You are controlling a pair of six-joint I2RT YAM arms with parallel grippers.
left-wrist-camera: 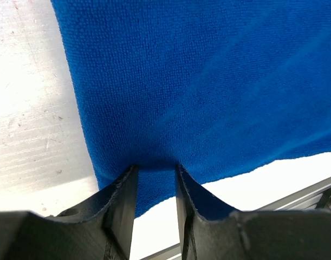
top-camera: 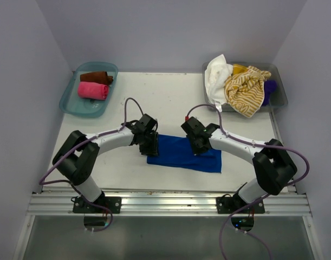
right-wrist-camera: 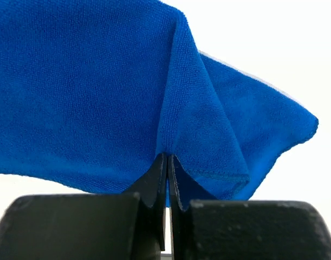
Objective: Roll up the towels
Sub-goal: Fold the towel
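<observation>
A royal blue towel (top-camera: 184, 153) lies spread on the table between my two arms. My left gripper (top-camera: 149, 146) is down on its left end. In the left wrist view its jaws (left-wrist-camera: 156, 167) stand apart, tips pressed on the blue towel (left-wrist-camera: 208, 81) near its edge, with flat cloth in the gap. My right gripper (top-camera: 198, 144) is at the towel's right part. In the right wrist view it (right-wrist-camera: 168, 155) is shut on a pinched ridge of the blue towel (right-wrist-camera: 89, 81), which rises in a fold from the tips.
A teal tray (top-camera: 69, 97) at the back left holds a rolled brown towel (top-camera: 97, 77) and a rolled pink towel (top-camera: 93, 90). A grey bin (top-camera: 279, 89) at the back right holds loose white (top-camera: 216, 73), yellow-striped (top-camera: 245, 91) and purple (top-camera: 269, 88) towels.
</observation>
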